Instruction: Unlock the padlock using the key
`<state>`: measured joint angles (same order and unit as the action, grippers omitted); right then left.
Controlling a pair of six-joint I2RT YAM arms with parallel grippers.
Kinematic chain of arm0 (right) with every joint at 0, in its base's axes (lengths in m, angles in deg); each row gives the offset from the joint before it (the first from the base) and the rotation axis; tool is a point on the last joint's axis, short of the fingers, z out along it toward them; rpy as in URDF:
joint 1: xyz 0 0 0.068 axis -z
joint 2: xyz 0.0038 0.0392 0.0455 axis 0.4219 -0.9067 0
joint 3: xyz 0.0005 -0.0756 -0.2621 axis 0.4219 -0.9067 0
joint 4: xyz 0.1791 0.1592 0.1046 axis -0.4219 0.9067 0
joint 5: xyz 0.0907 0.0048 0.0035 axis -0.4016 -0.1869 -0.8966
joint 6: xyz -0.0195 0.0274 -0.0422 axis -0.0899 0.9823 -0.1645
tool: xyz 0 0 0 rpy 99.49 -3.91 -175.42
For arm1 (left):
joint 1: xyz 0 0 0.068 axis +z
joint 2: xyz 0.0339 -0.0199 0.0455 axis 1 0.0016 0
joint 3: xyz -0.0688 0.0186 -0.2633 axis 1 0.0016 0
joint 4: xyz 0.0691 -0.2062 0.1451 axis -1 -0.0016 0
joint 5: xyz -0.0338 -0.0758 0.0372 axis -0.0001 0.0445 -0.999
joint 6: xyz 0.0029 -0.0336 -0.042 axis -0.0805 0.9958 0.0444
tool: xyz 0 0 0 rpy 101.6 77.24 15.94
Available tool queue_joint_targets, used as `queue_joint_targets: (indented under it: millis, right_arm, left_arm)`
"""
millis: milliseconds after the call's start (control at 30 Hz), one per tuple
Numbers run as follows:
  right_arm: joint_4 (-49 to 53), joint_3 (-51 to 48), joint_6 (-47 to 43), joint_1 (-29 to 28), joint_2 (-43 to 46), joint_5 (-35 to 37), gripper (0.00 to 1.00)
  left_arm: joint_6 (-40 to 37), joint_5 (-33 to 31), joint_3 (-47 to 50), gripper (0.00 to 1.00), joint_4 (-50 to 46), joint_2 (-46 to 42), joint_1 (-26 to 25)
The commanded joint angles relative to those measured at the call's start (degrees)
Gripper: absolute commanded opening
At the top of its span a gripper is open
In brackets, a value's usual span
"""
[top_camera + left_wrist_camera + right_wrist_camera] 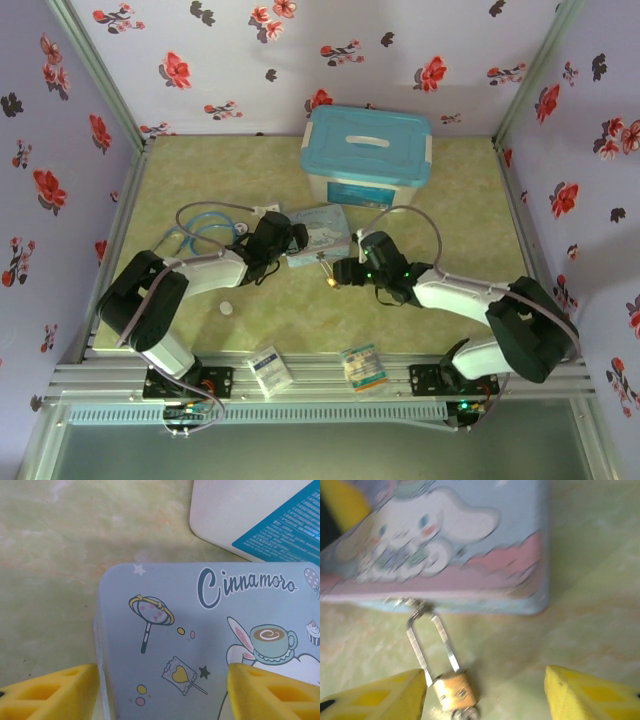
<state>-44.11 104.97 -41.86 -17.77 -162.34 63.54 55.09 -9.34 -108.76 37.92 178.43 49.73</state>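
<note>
Straddling the padlock (454, 690) on the tabletop (600, 605), the right gripper (482, 677) is holding its jaws wide on nothing; the shackle (416, 652) is hooking the hasp (417, 604) of the cartoon tin (470, 545), and blurred metal at the lock's base may be the key (466, 713). Beyond, the left gripper (162, 672) is hovering open and empty over the lid (210, 645), likely steadying it

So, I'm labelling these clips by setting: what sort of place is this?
Probably a robot test booth: flower-patterned lilac panel walls box in a pale green marbled tabletop, with a silver aluminium frame rail along its near edge.
</note>
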Motion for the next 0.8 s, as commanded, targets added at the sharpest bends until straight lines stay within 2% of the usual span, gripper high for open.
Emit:
queue_joint_targets:
  millis: [0,167,467,567,700,767]
  right_arm:
    - [-3.47,-1.78,-0.36,-2.21,-2.56,0.49,0.62]
    - [-4.15,0.51,-5.62,-3.70,-7.45,0.39,0.59]
    - [-2.42,4.67,-10.98,-7.07,-14.16,5.34,0.54]
    - [0.32,7.13,-13.27,-9.38,-17.00,10.11,0.50]
    - [-2.84,5.93,-13.51,-9.91,-18.46,9.94,0.46]
    - [-3.69,5.39,-13.41,-10.02,-18.38,9.96,0.36]
  left_arm:
    - [-0.51,0.33,2.05,0.68,-5.68,0.57,-0.25]
    - [-0.86,0.69,1.89,0.68,-6.00,0.96,-0.17]
    - [-0.48,0.86,2.11,0.68,-5.75,0.79,0.02]
    - [-0.56,0.97,2.06,0.68,-6.02,0.91,0.28]
    - [-0.62,1.12,1.93,0.68,-6.02,1.02,0.37]
    - [-0.65,1.34,1.80,0.68,-6.16,1.28,0.33]
